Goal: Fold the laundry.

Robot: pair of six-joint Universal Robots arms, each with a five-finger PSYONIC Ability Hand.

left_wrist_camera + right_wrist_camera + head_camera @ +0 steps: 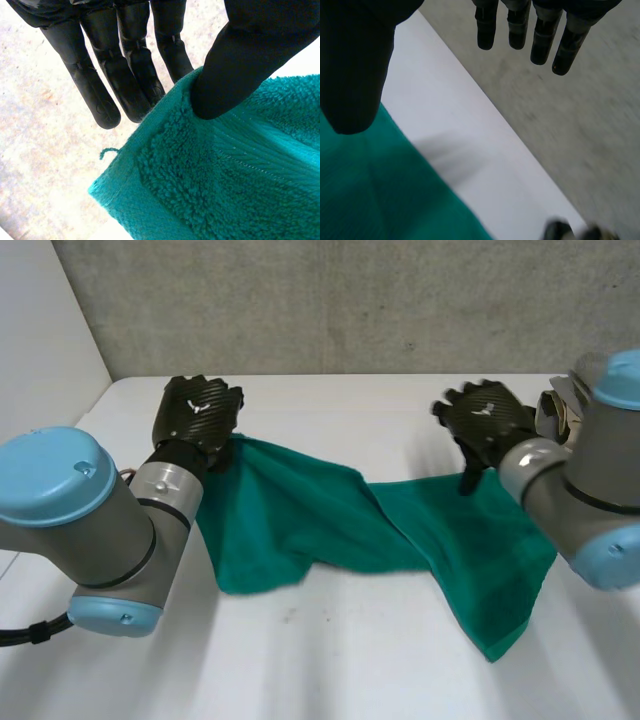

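A green terry towel (300, 520) lies rumpled across the white table (350, 670), twisted at its middle, ends spread.

The white table (330, 660) carries one green towel (290, 520), stretched across the table's middle and twisted at its own centre, one corner pointing toward the table's near edge.
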